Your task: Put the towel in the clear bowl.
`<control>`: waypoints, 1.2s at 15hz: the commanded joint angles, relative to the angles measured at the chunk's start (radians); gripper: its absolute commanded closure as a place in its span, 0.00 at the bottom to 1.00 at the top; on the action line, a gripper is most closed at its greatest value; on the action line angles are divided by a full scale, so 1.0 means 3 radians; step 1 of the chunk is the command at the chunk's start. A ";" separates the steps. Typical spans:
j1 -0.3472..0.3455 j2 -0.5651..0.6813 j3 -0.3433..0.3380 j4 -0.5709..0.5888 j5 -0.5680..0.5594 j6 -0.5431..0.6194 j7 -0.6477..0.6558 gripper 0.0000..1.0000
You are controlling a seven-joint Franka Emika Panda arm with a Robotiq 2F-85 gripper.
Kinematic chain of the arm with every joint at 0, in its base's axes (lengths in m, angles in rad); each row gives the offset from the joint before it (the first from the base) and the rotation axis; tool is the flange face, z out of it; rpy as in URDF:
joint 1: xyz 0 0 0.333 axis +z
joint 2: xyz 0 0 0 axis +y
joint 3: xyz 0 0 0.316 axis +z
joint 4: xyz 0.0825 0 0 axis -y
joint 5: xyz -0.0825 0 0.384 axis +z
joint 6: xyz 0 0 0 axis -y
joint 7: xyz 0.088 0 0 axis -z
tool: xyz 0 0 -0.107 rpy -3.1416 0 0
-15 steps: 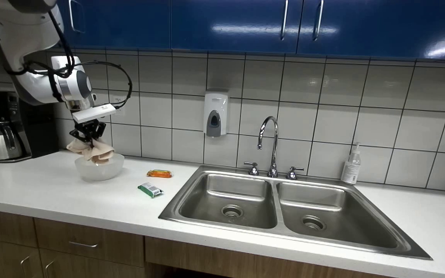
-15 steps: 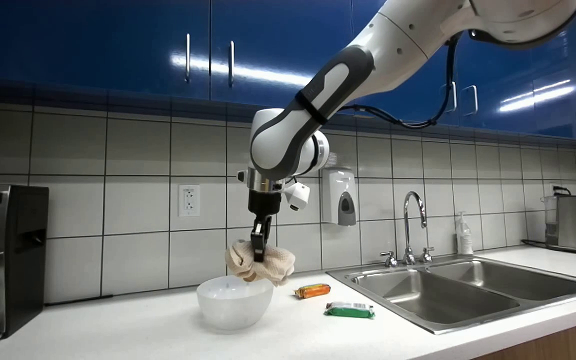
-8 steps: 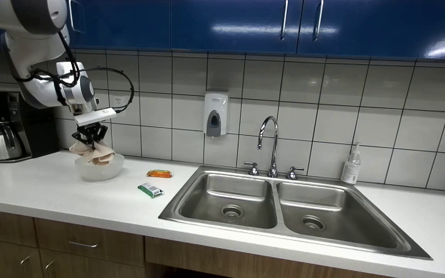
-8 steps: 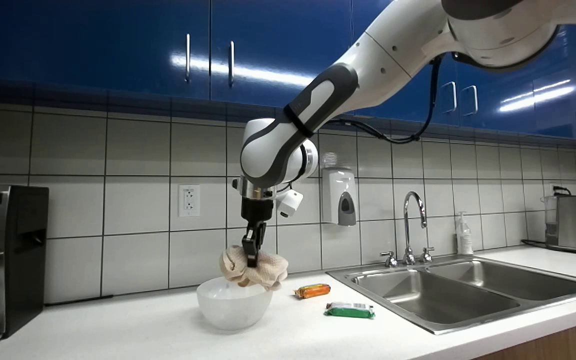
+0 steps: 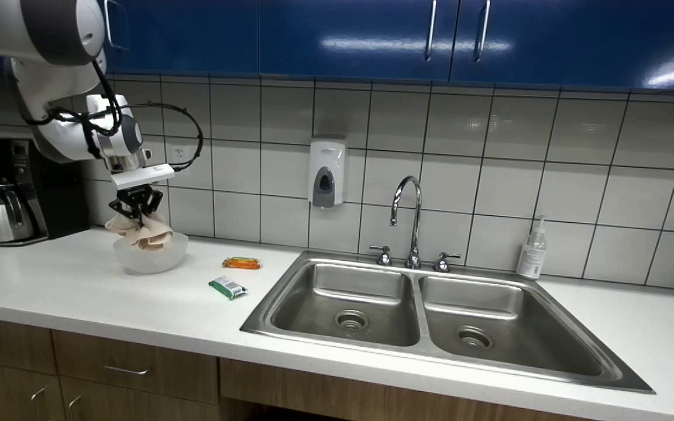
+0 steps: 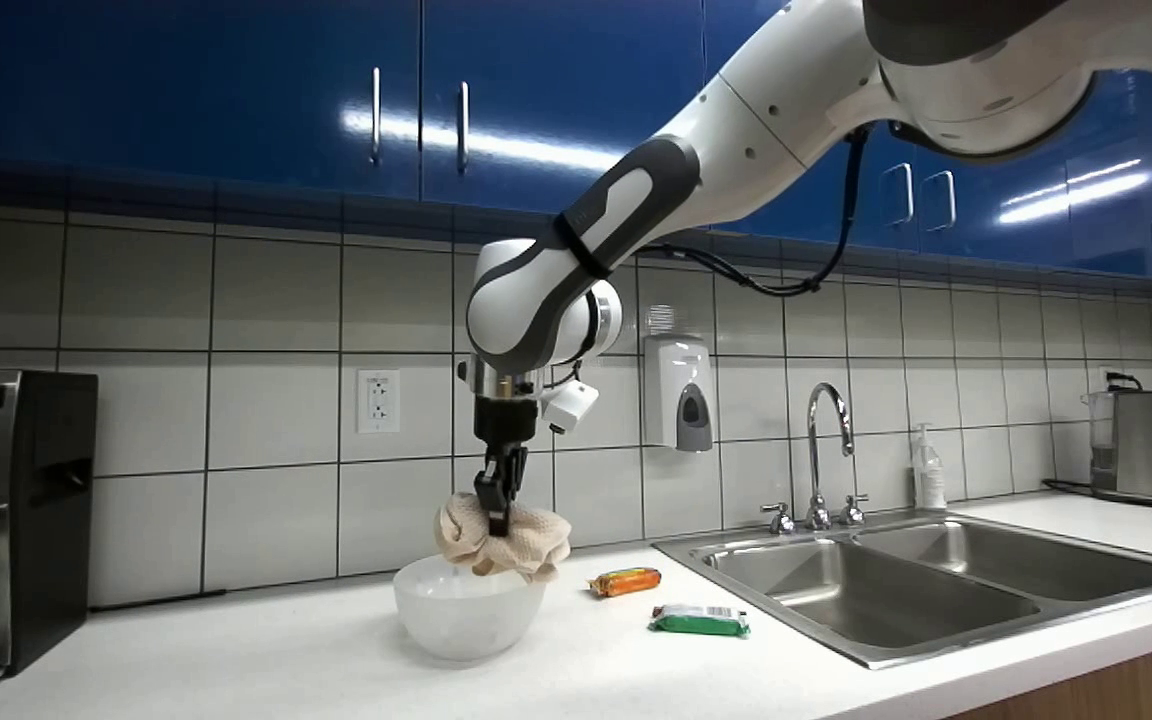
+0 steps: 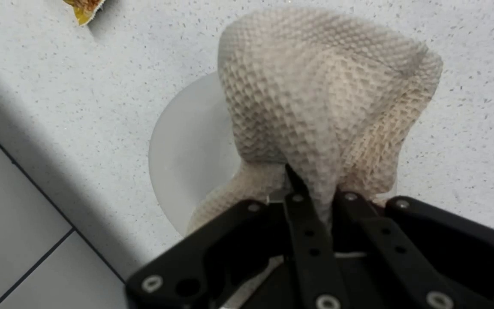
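The beige waffle-weave towel [image 5: 152, 235] hangs bunched from my gripper [image 5: 139, 220], which is shut on it. In an exterior view the towel [image 6: 541, 540] sits at the rim of the clear frosted bowl [image 6: 466, 615], over its opening and overhanging the side toward the sink. The gripper [image 6: 499, 524] points down above the bowl. In the wrist view the towel [image 7: 315, 86] is pinched between the black fingers [image 7: 315, 189] and covers much of the bowl [image 7: 182, 150]. The bowl also shows in an exterior view [image 5: 158, 260]. The fingertips are partly hidden in the towel folds.
An orange packet [image 6: 626, 581] and a green packet [image 6: 701, 620] lie on the counter between bowl and sink [image 6: 876, 590]. A coffee maker [image 6: 46, 520] stands on the bowl's far side from the sink. The tiled wall [image 6: 276, 520] rises behind the bowl.
My gripper has lowered with the towel and, in an exterior view, shifted toward the coffee maker, more over the bowl. The bowl and packets have not moved.
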 commanded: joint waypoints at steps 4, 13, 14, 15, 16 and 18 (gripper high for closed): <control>0.0053 0.0106 -0.0019 0.0258 -0.0048 -0.0260 0.0097 0.98; 0.0061 0.0148 -0.0014 0.0342 -0.0039 -0.0372 0.0088 0.58; 0.0063 0.0155 -0.0016 0.0352 -0.0041 -0.0373 0.0089 0.51; 0.0065 0.0160 -0.0018 0.0360 -0.0045 -0.0371 0.0090 0.43; 0.0067 0.0163 -0.0020 0.0367 -0.0048 -0.0372 0.0093 0.36; 0.0069 0.0164 -0.0022 0.0374 -0.0050 -0.0369 0.0097 0.21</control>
